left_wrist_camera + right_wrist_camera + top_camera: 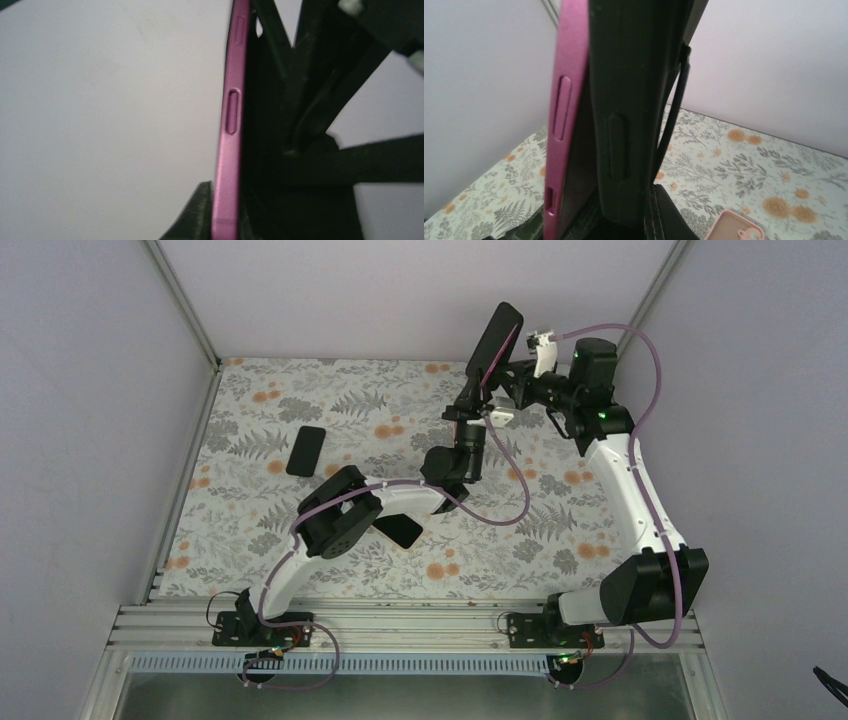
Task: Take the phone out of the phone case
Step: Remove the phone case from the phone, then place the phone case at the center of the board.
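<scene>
Floral table point(260, 540), lilac walls point(380, 290); left jaws tight on phone point(227, 165), right jaws on case point(624, 100)

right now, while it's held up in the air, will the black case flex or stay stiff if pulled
Probably flexes: the black case has a moulded button bump, suggesting soft rubbery plastic, and it angles off the magenta phone. The phone's smooth edge looks stiff and possibly slippery.

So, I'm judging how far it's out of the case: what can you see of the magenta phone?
The magenta phone, with a metallic-looking rail and long oval side buttons, is held roughly upright in the air. Low down its rail angles away from the black phone case; farther up they meet. The left gripper pinches its lower end.
</scene>
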